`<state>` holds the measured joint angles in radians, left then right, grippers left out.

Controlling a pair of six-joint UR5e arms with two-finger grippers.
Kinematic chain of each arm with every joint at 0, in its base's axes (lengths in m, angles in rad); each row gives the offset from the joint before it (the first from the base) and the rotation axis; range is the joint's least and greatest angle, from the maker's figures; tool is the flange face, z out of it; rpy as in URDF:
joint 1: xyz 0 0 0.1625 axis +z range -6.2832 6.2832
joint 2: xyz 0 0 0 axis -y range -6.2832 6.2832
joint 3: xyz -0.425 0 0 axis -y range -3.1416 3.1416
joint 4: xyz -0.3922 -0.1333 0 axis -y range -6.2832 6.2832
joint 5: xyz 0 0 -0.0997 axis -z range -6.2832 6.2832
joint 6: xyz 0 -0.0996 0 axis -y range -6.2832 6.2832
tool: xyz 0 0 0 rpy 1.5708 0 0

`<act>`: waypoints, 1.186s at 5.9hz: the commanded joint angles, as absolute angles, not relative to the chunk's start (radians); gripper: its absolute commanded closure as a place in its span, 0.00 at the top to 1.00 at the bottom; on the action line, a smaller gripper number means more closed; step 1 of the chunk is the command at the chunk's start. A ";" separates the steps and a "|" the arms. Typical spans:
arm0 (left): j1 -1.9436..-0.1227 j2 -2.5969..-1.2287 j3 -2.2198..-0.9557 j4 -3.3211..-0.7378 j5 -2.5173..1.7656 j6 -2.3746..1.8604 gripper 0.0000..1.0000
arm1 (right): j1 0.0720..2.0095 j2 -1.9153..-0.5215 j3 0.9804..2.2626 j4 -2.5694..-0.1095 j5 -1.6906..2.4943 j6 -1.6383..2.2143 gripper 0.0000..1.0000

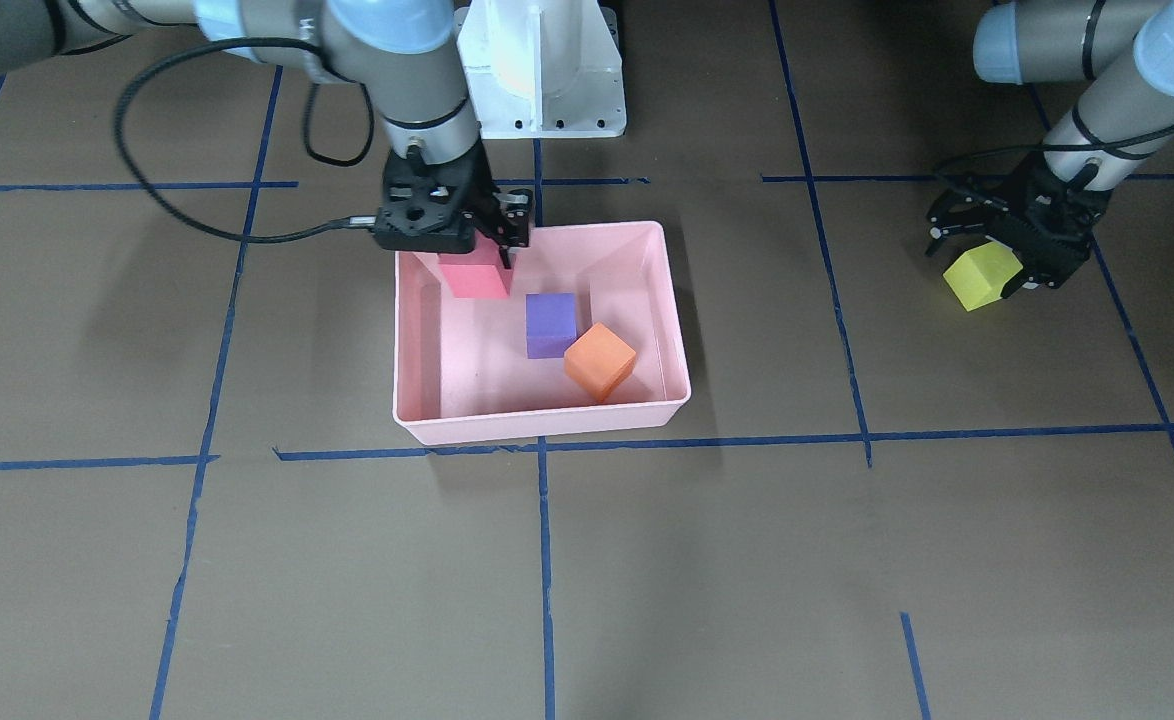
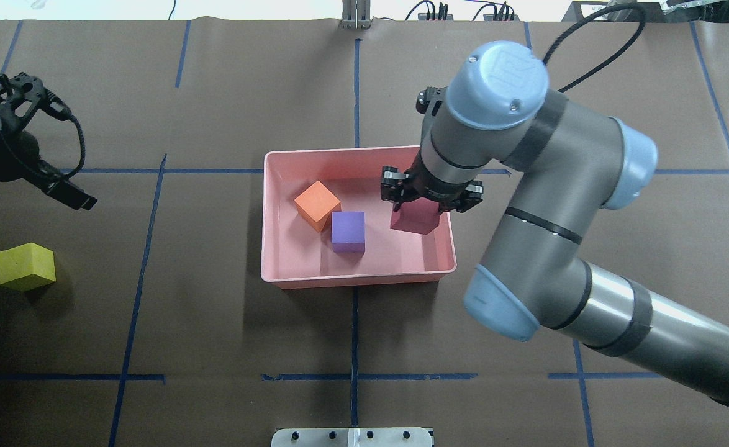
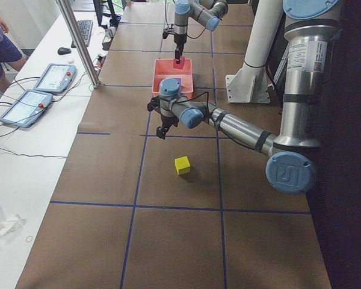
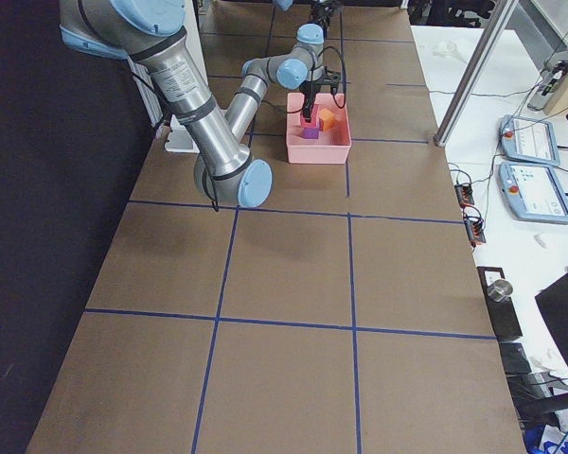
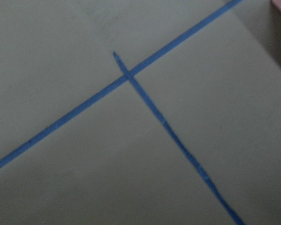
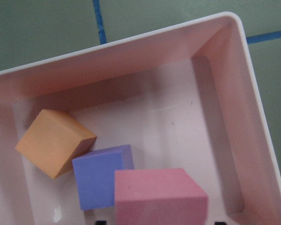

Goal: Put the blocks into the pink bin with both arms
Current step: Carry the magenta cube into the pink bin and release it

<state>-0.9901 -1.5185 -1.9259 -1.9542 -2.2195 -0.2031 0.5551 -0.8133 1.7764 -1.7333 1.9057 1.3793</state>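
Observation:
The pink bin lies mid-table and holds the purple block and the orange block, which touch. My right gripper is opening around the red block and releases it inside the bin near the wall on the robot's side. The right wrist view shows the red block beside the purple one. The yellow-green block rests on the table out on the left. My left gripper is open and empty, raised above that block.
The table is brown paper crossed by blue tape lines. The white pedestal base stands behind the bin. The left wrist view shows a tape crossing. Tablets lie on the side bench and a person is beside it.

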 commanded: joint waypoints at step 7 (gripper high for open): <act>-0.971 -1.333 -1.855 -2.140 -2.209 -1.049 1.00 | 0.543 -0.885 1.850 -1.735 1.890 1.345 1.00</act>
